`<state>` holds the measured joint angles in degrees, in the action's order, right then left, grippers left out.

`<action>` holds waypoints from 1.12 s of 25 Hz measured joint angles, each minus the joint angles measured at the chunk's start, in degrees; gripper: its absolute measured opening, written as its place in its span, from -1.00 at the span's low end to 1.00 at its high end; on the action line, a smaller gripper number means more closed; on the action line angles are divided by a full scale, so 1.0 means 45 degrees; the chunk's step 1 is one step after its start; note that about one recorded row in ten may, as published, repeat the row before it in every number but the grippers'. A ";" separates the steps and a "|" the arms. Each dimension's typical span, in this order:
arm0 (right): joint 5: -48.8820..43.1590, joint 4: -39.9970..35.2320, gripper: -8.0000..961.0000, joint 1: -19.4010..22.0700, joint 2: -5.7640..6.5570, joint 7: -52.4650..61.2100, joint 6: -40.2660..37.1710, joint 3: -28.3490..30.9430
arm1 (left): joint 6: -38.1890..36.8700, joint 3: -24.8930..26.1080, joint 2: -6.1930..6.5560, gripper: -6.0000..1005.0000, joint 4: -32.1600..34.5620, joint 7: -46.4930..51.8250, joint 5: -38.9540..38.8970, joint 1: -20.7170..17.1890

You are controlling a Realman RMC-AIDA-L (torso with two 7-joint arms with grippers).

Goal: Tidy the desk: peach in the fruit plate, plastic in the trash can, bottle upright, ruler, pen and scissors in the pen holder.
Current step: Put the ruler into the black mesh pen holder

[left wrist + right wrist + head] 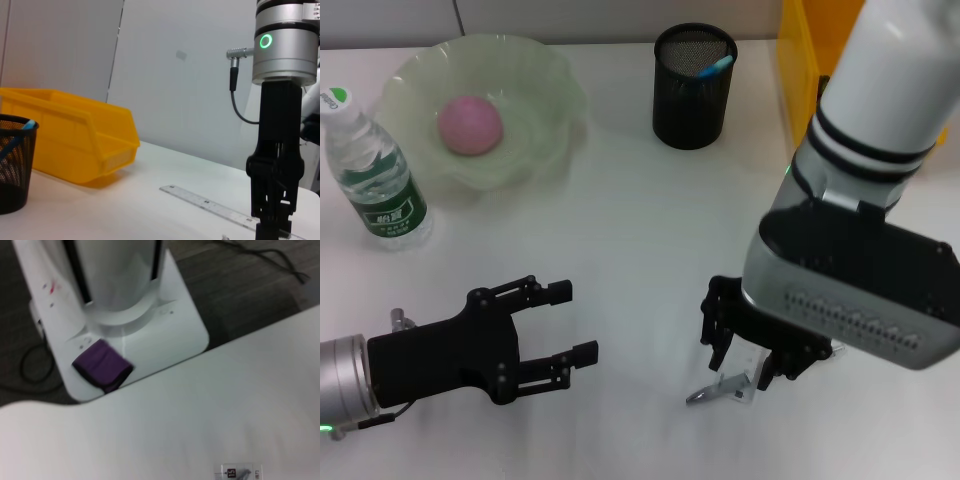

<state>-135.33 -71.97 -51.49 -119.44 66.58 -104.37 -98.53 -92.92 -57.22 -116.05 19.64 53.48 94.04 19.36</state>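
Tabletop (640,220), white, seen from the head camera, with both of your arms at its near edge. Your right pincer (745,355), black, points down at the near right at one end of a clear plastic ruler (725,388); whether its fingers hold the ruler or are merely beside it cannot be told, since the grey wrist housing covers most of them. In the left wrist view you see the same ruler (220,210) stretching away from the right pincer (272,227) toward a yellow plastic bin (75,140). The right wrist view shows the ruler's printed end (239,473) against the white surface.

Your left pincer (565,325), black, hovers low at the near left with its two fingers spread apart and nothing between them.

At the far left a pale green, wavy-rimmed fruit plate (535,120) holds a pink peach (470,124). Just to its left a clear water bottle with a green label (375,175) stands upright. At the far centre a black mesh pen holder (692,95) contains a blue pen (715,66). The yellow bin (800,70) sits at the far right.
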 joint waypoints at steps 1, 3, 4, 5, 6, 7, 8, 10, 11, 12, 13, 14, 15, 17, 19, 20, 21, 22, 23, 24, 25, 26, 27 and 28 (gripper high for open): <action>0.0008 -0.0030 -0.16 0.0044 0.0000 0.0261 -0.0087 0.0212 | -0.0027 0.0062 0.0001 0.57 -0.0015 -0.0011 0.0000 -0.0026; 0.0041 -0.0137 -0.16 0.0187 0.0001 0.0700 -0.0134 0.0607 | -0.0094 0.0105 0.0000 0.57 -0.0033 -0.0009 0.0000 -0.0066; 0.0052 -0.0229 -0.16 0.0298 0.0001 0.0906 -0.0158 0.0820 | -0.0141 0.0109 0.0001 0.57 -0.0036 0.0028 0.0001 -0.0081; 0.0080 -0.0316 -0.16 0.0390 0.0001 0.1093 -0.0184 0.1022 | -0.0201 0.0114 -0.0001 0.57 -0.0036 0.0085 0.0000 -0.0094; 0.0137 -0.0414 -0.16 0.0492 0.0001 0.1284 -0.0218 0.1283 | -0.0254 0.0119 -0.0002 0.57 -0.0037 0.0141 0.0000 -0.0098; 0.0253 -0.0488 -0.16 0.0581 0.0002 0.1458 -0.0260 0.1576 | -0.0295 0.0120 0.0002 0.57 -0.0037 0.0201 0.0000 -0.0108; 0.0418 -0.0545 -0.17 0.0654 0.0007 0.1615 -0.0292 0.1897 | -0.0295 0.0120 0.0002 0.57 -0.0037 0.0201 0.0000 -0.0108; 0.0812 -0.0600 -0.17 0.0793 0.0015 0.1860 -0.0362 0.2520 | -0.0324 0.0120 0.0008 0.57 -0.0038 0.0204 0.0004 -0.0108; 0.1053 -0.0603 -0.17 0.0864 0.0018 0.1959 -0.0391 0.2910 | -0.0357 0.0120 0.0008 0.57 -0.0021 0.0204 0.0011 -0.0108; 0.1276 -0.0558 -0.17 0.0939 0.0020 0.2017 -0.0416 0.3298 | -0.0422 0.0120 0.0006 0.57 -0.0004 0.0204 0.0012 -0.0107; 0.1532 -0.0461 -0.17 0.1017 0.0020 0.2084 -0.0425 0.3653 | -0.0527 0.0130 0.0004 0.57 0.0008 0.0206 0.0012 -0.0106; 0.1706 -0.0361 -0.17 0.1081 0.0020 0.2131 -0.0426 0.3910 | -0.0639 0.0164 0.0005 0.57 0.0014 0.0208 0.0009 -0.0106; 0.1946 -0.0211 -0.17 0.1173 0.0021 0.2202 -0.0390 0.4263 | -0.0781 0.0244 0.0009 0.57 0.0016 0.0208 0.0005 -0.0106; 0.2336 0.0055 -0.17 0.1351 0.0020 0.2290 -0.0320 0.4892 | -0.1049 0.0416 0.0014 0.57 0.0030 0.0200 0.0004 -0.0111; 0.2956 0.0444 -0.16 0.1634 0.0020 0.2301 -0.0200 0.5638 | -0.1138 0.0485 0.0016 0.57 0.0036 0.0182 0.0004 -0.0114; 0.3235 0.0600 -0.16 0.1773 0.0020 0.2298 -0.0114 0.5914 | -0.1138 0.0485 0.0016 0.57 0.0036 0.0182 0.0004 -0.0114; 0.3614 0.0781 -0.16 0.1953 0.0021 0.2247 0.0023 0.6210 | -0.1138 0.0485 0.0016 0.57 0.0036 0.0182 0.0004 -0.0114; 0.3998 0.0987 -0.16 0.2156 0.0020 0.2146 0.0145 0.6483 | -0.1260 0.0597 0.0027 0.57 0.0046 0.0146 0.0007 -0.0118; 0.4354 0.1200 -0.16 0.2387 0.0022 0.1991 0.0318 0.6743 | -0.1312 0.0656 0.0030 0.57 0.0063 0.0169 0.0004 -0.0121; 0.4681 0.1436 -0.16 0.2582 0.0024 0.1810 0.0466 0.6966 | -0.1323 0.0656 0.0030 0.57 0.0063 0.0178 0.0004 -0.0121; 0.5007 0.1658 -0.16 0.2780 0.0028 0.1592 0.0604 0.7180 | -0.1342 0.0660 0.0028 0.57 0.0060 0.0196 0.0002 -0.0122; 0.5435 0.2029 -0.16 0.3013 0.0031 0.1274 0.0800 0.7423 | -0.1360 0.0692 -0.0001 0.57 0.0039 0.0187 -0.0001 -0.0128; 0.5766 0.2363 -0.16 0.3185 0.0035 0.1012 0.0945 0.7596 | -0.1360 0.0724 -0.0024 0.57 0.0024 0.0163 -0.0002 -0.0141; 0.6153 0.2790 -0.16 0.3345 0.0034 0.0723 0.1057 0.7736 | -0.1347 0.0758 -0.0054 0.57 0.0005 0.0125 -0.0002 -0.0162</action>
<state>-107.64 -59.41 -36.44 -119.29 69.84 -99.62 -63.72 -98.98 -53.81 -116.29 19.66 54.04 94.03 18.63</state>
